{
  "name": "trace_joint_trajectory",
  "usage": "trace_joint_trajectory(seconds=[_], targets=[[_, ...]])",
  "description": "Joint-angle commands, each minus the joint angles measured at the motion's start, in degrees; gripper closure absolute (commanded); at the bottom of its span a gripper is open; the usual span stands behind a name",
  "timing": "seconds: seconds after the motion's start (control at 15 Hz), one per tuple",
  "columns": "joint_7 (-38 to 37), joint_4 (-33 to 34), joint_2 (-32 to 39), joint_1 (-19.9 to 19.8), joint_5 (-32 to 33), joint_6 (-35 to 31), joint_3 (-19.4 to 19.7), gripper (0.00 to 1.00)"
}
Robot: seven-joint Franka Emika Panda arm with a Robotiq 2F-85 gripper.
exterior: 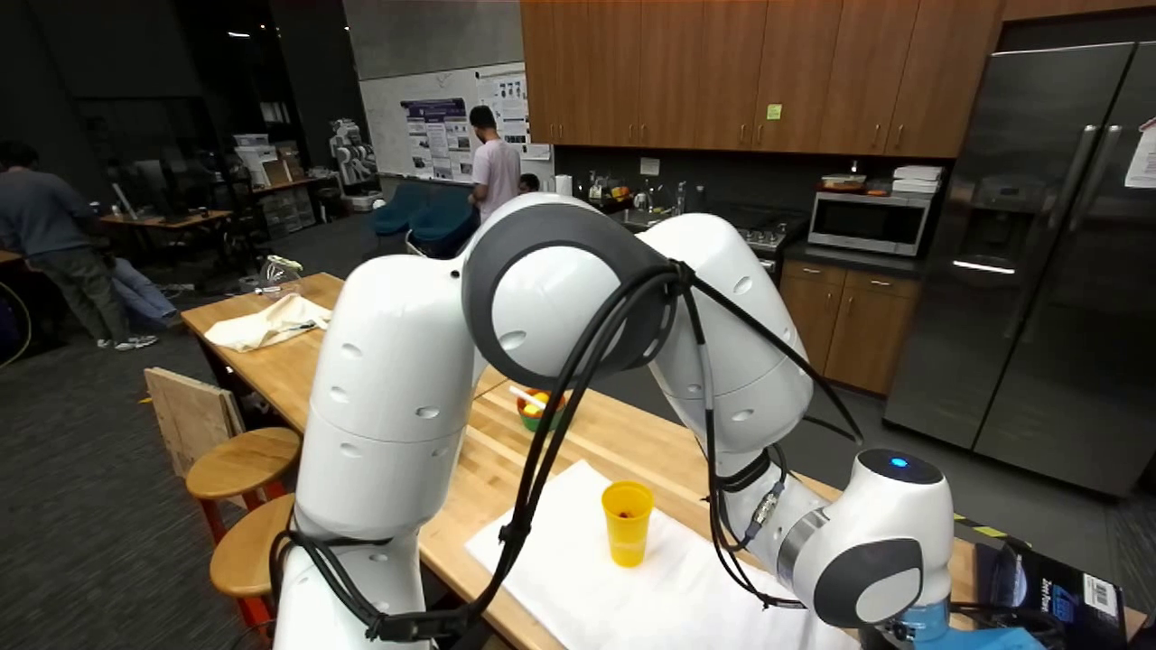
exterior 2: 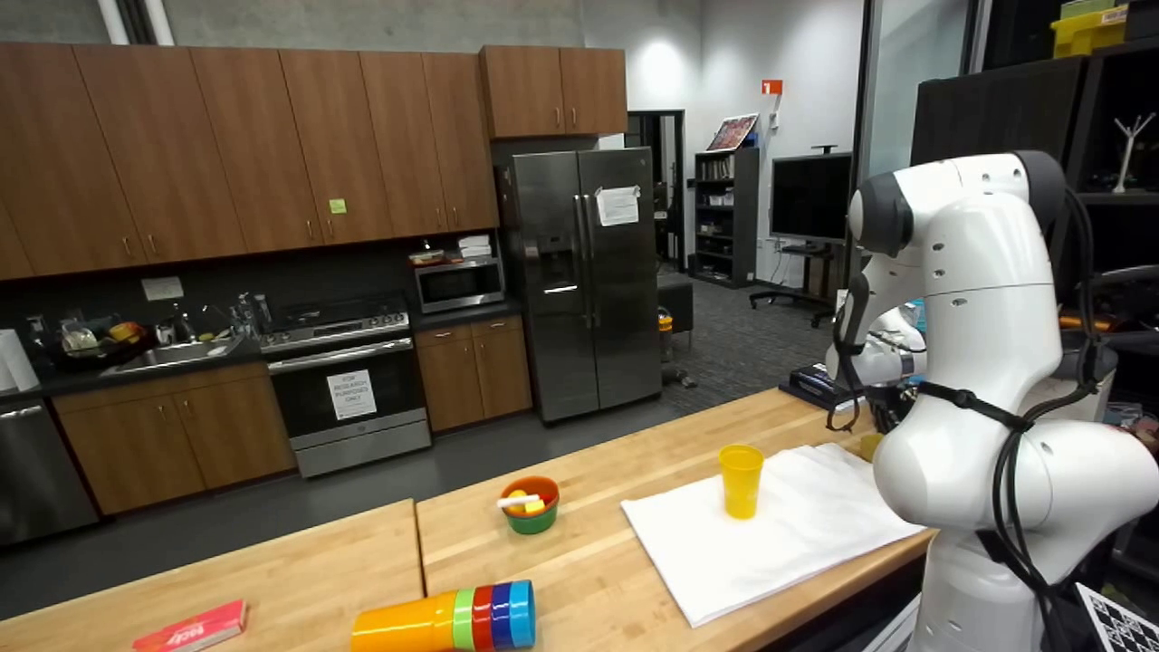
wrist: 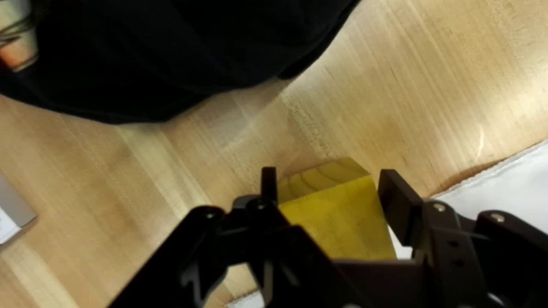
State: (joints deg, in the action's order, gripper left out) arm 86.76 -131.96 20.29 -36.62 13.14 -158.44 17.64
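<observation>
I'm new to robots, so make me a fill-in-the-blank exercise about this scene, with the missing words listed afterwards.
The gripper holds a block whose colour is ____.
An upright yellow ____ stands on the white cloth.
The stacked cups lie on their ____.
The sign on the oven reads FOR RESEARCH ____ ONLY.

Missing words: yellow; cup; sides; PURPOSES.

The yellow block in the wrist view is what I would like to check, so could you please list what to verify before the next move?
1. Yellow block between the fingers of the claw: ok, one on each side.
2. Both fingers against the block: looks ok; firmness cannot be judged.
3. Block fully in sight: not ok, the claw covers part of it.
4. Block off the tabletop: cannot tell.
5. Dark object apart from the block: ok, tabletop shows between them.
6. Yellow cup upright on the white sheet: ok in both exterior views.
</observation>
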Motion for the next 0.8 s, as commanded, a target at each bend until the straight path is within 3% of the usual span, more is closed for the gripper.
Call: trace_joint_trajectory(seconds=[0.0,0.4,0.73], targets=[[-0.06,-1.75,-3.58,-0.72,-2.56,-3.71,-0.59,0.65],[6.04,-3.48,-9.66,-4.00,-12.34,-6.41,-5.26,0.65],[20.51,-8.36,-17.63,-7.53,-28.93,-8.07,-12.07,0.65]])
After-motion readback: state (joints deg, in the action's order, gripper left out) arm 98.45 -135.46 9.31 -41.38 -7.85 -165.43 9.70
